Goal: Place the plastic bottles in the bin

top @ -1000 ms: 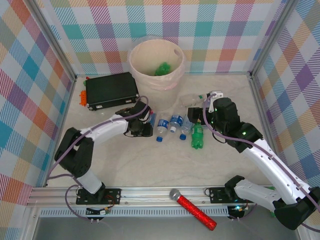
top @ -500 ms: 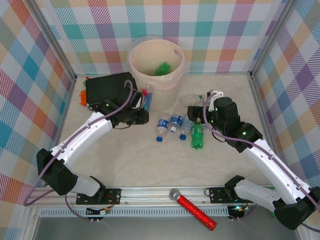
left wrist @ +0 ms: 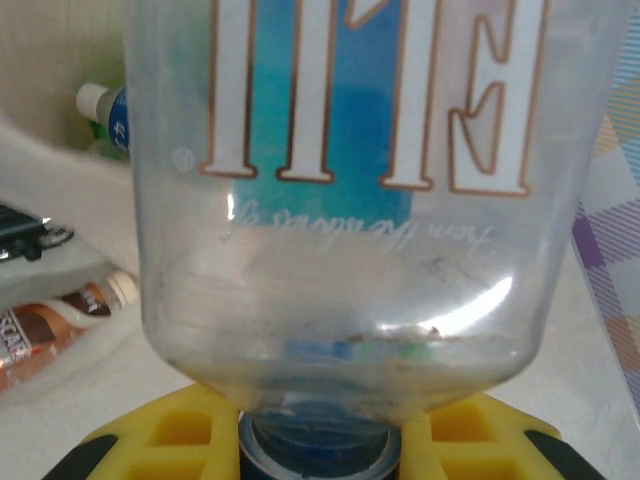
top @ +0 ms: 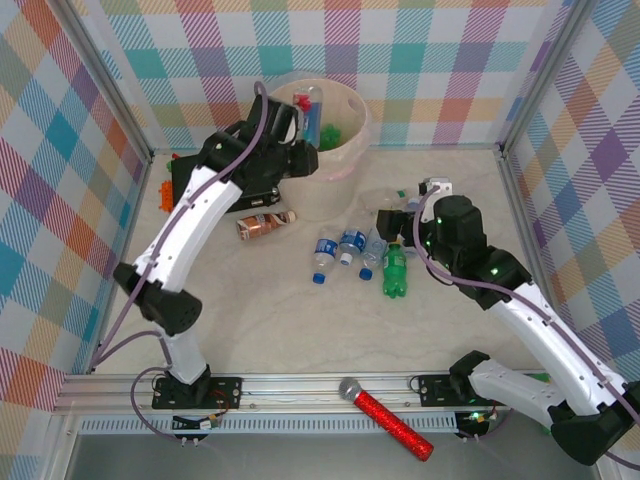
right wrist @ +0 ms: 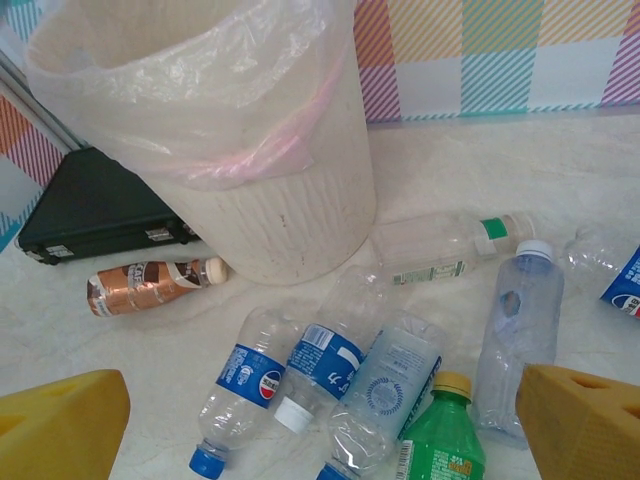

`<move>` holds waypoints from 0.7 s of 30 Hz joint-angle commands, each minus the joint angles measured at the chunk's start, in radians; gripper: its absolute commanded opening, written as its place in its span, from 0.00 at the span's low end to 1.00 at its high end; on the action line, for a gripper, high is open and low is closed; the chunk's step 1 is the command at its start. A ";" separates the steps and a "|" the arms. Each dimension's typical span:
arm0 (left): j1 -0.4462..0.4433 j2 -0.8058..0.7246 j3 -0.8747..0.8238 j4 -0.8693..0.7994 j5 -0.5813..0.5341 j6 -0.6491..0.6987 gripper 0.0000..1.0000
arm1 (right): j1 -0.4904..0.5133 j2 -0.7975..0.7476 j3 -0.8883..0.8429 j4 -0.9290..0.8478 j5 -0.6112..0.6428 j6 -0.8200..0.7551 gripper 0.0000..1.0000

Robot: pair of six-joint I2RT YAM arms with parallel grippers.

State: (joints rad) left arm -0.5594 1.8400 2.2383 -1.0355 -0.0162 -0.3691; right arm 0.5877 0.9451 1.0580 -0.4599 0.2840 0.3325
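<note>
Right gripper (right wrist: pixel 320 428): jaws spread wide, nothing between them. It hangs above the loose pile on the table (top: pixel 300 320). In the pile are at least 3 blue-labelled bottles (right wrist: pixel 320 360), a green bottle (right wrist: pixel 440 445) and several clear ones, some touching.

Brown bottle (top: pixel 265 225): lies on its side by itself, between the pile and the black case (top: pixel 222 178), near the foot of the bin.

Left gripper (left wrist: pixel 320 440): yellow fingers clamped on the neck end of 1 clear bottle (left wrist: pixel 330 200) with a blue label, its body pointing away from the wrist. In the top view this bottle sits high and appears over the left part of the bin (top: pixel 345 160) mouth. 1 green item already lies inside.

Step in hand (judgement): release into the bin.
- Confirm the whole bottle, not just the neck, is inside the rim line. The top view alone cannot settle the height.
- If in doubt, carry it toward the centre of the mouth. The left rim looks close.
- Open the jaws fully in 1 motion so the neck does not hang on 1 finger.
- The liner (right wrist: pixel 230 120) bunches over the rim, so keep the fingers above it.
- Keep the right arm low and clear of the bin during the drop.
</note>
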 commanded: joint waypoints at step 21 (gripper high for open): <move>0.128 0.230 0.250 0.200 0.030 -0.008 0.23 | -0.002 -0.022 -0.003 0.015 -0.002 0.018 0.99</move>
State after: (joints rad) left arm -0.4412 2.0628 2.4592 -0.9005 0.0097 -0.3737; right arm 0.5877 0.9325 1.0580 -0.4606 0.2840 0.3363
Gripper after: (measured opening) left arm 0.276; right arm 0.990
